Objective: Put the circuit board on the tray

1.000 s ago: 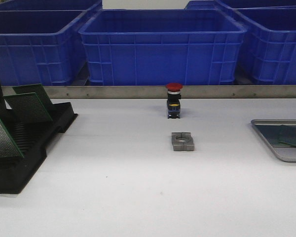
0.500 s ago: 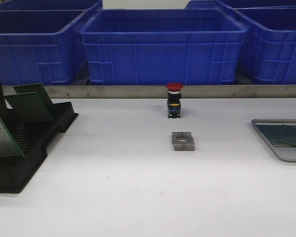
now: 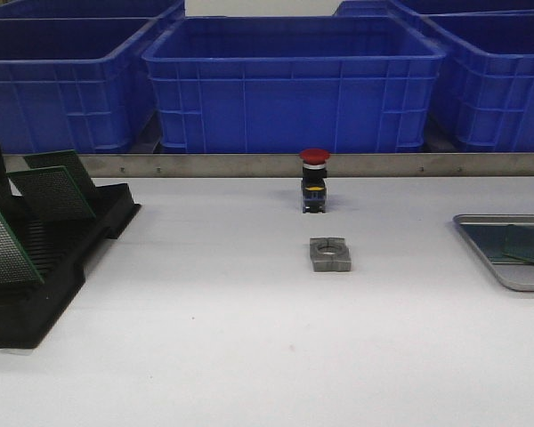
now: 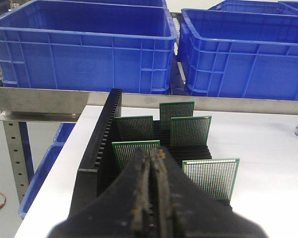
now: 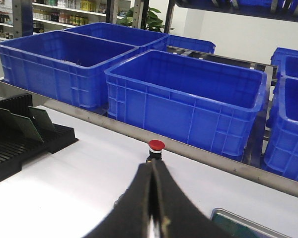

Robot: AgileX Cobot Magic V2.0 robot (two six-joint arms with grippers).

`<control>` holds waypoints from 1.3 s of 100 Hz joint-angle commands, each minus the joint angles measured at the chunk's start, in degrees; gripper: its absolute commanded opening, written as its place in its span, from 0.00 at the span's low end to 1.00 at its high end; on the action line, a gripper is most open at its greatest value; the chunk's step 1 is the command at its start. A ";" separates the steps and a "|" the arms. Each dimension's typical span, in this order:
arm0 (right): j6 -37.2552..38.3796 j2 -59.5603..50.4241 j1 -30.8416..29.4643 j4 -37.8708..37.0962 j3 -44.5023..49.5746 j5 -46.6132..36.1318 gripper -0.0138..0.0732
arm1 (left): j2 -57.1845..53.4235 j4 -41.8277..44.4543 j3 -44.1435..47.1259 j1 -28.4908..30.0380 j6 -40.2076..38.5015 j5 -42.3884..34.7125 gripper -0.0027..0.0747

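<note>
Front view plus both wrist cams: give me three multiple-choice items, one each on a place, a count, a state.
1. Where does the tray lie on the table?
A. far right edge
B. centre
C. beside the rack

2. How many circuit boards stand in the black rack in the left wrist view?
A. two
B. five
C. six

3. How are the left gripper and right gripper?
A. both shut, empty
B. both open
C. left holds a board

Answers:
1 A: it is cut by the right edge, with one green board on it.
2 B: five green boards show.
3 A: fingers meet, nothing between.
</note>
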 commanded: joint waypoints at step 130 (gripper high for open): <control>57.96 -1.35 -3.40 -58.89 16.22 -31.13 0.09 | -1.82 -0.01 2.68 0.10 -0.64 -4.33 0.01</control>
